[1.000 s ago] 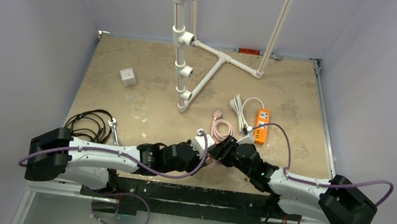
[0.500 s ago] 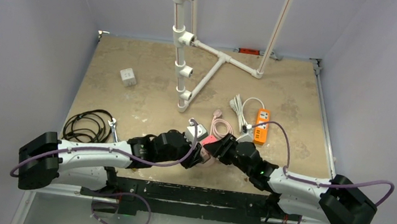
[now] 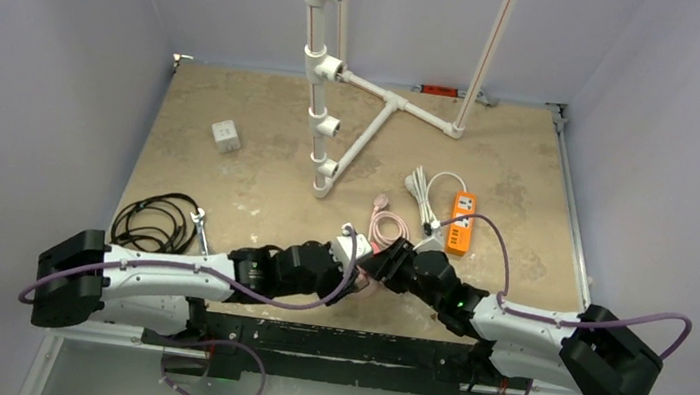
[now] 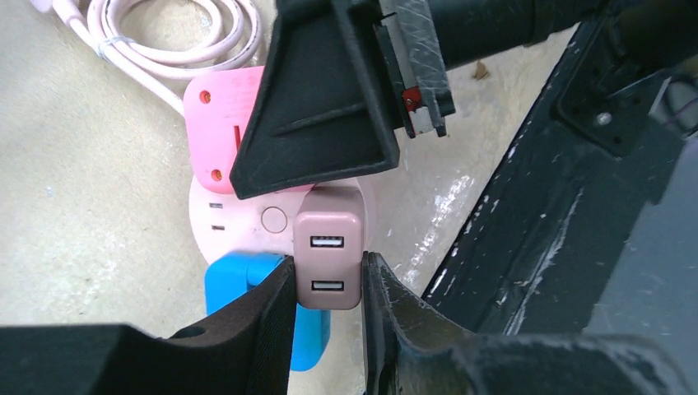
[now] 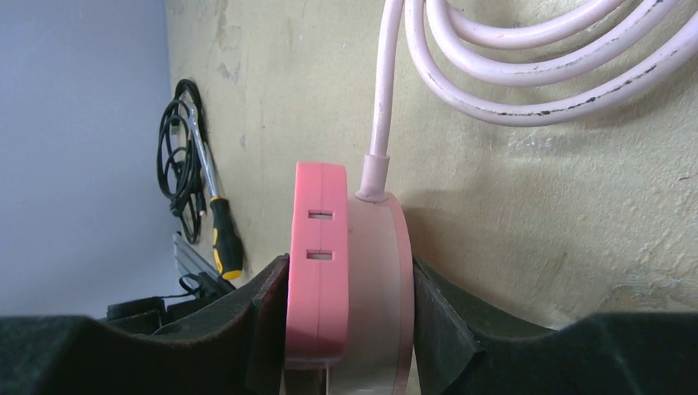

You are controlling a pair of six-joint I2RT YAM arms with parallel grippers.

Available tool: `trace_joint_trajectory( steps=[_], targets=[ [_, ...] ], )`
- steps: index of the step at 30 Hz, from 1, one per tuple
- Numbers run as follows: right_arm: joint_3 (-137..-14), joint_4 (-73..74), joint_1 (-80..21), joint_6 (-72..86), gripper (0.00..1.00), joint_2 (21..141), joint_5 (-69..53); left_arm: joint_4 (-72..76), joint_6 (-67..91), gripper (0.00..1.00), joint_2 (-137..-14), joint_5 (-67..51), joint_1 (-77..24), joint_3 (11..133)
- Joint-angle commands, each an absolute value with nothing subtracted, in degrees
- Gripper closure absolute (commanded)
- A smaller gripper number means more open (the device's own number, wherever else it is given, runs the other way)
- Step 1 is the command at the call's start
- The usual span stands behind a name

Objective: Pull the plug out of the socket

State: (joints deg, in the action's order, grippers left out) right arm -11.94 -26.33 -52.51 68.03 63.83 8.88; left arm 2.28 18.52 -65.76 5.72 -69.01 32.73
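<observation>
Left gripper [image 4: 327, 290] is clamped on the USB plug's [image 4: 328, 247] sides for a straight pull. Right gripper [image 5: 346, 300] pinches the round pink socket [image 5: 380, 271] to brace it. The socket sits at 6 o'clock from its coiled cable [image 3: 389, 227], and the plug looks seated.

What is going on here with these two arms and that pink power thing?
The right gripper is clamped across the round socket hub and the bright pink adapter on it, holding them steady. The left gripper pinches the USB plug, which looks not yet pulled out. A blue plug sits beside it.
</observation>
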Motion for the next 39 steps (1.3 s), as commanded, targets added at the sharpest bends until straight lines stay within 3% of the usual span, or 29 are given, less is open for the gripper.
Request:
trace_joint_trajectory(
  steps=[1,8,14,22,28,33,39],
  targets=[
    [-11.8,-20.7,-52.1,64.9,1.00,64.9,12.1,-2.9,13.6,1.00,-67.6,18.2,-74.6,38.8],
    [-11.0,-20.7,-52.1,64.9,1.00,63.9,12.2,-0.9,16.6,1.00,-65.8,16.4,-73.6,38.0],
    [-10.6,-20.2,-52.1,64.2,1.00,63.3,12.8,-0.9,22.2,1.00,-64.2,3.7,-64.1,37.6],
    [-8.5,-22.4,-52.1,64.9,1.00,62.9,12.2,1.5,23.1,1.00,-65.2,-5.3,-59.1,37.2],
    [-8.2,-21.8,-52.1,64.9,1.00,62.7,12.8,2.0,18.0,1.00,-65.6,-4.0,-59.8,37.3],
    [-8.3,-21.1,-52.1,65.5,1.00,62.8,13.2,-2.5,12.3,1.00,-67.8,7.7,-68.3,41.2],
    [-8.5,-21.0,-52.1,65.6,1.00,63.7,13.5,-4.9,11.6,1.00,-71.4,10.9,-69.7,43.5]
  ],
)
